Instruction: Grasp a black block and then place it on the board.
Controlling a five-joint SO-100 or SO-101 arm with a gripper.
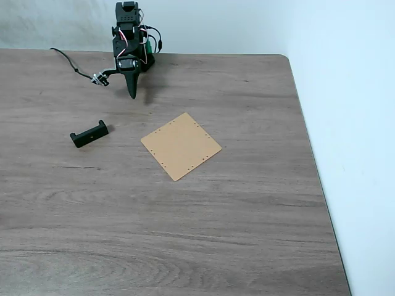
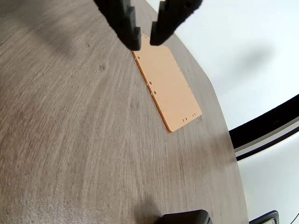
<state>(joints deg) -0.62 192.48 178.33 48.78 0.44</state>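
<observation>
The black block (image 1: 89, 134), a short bar with upturned ends, lies flat on the wood table at the left in the fixed view. The tan board (image 1: 181, 145) lies flat near the table's middle, turned like a diamond, to the right of the block and apart from it. The black arm is folded at the table's far edge, with my gripper (image 1: 133, 94) pointing down well behind both. In the wrist view the gripper (image 2: 145, 44) shows at the top, its fingers drawn together to a thin slit with nothing between them, and the board (image 2: 170, 88) lies beyond the tips.
The arm's base and wires (image 1: 129, 43) stand at the back, with a cable (image 1: 74, 68) trailing left. The table's right edge (image 1: 311, 160) meets a pale wall. Part of the black block shows at the bottom of the wrist view.
</observation>
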